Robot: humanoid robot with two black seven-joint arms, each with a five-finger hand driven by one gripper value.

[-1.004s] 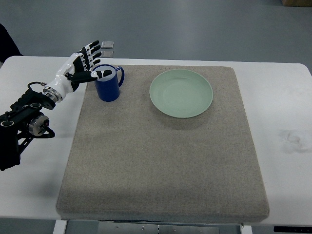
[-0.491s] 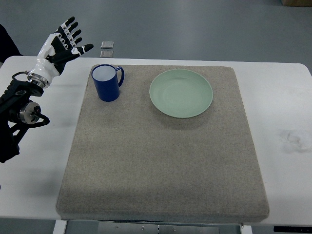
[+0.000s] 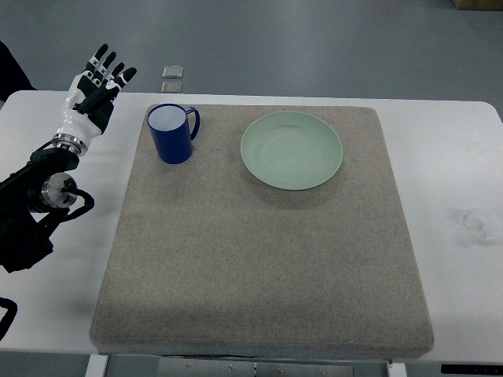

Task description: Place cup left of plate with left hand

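A: From the top view, what do we have on the white rectangular table (image 3: pixel 460 157)?

B: We see a large grey felt mat (image 3: pixel 259 259) covering most of its middle. On the mat, near the far left corner, stands the dark blue ceramic cup (image 3: pixel 170 133), upright, its pale inside showing and its handle turned toward the right. To the right of it, also along the far edge of the mat, lies the round pale green plate (image 3: pixel 291 150). The cup sits left of the plate, near it but not touching.

A: And our left hand (image 3: pixel 90 92)?

B: The white-and-black left hand hovers over the far left corner of the table, off the mat and apart from the cup. Its fingers (image 3: pixel 110 69) are spread out and released, holding nothing. The dark arm behind it comes in from the left edge of the table.

A: Do we see the right hand anywhere?

B: No part of it shows in this view.

A: Anything else worth noting?

B: Beyond the far edge of the table, on the grey floor (image 3: pixel 314 39), we see two small pale square items (image 3: pixel 172 78), too small for us to tell what they are. Near the right edge of the table there is a faint smudge (image 3: pixel 470 222) on the white surface.
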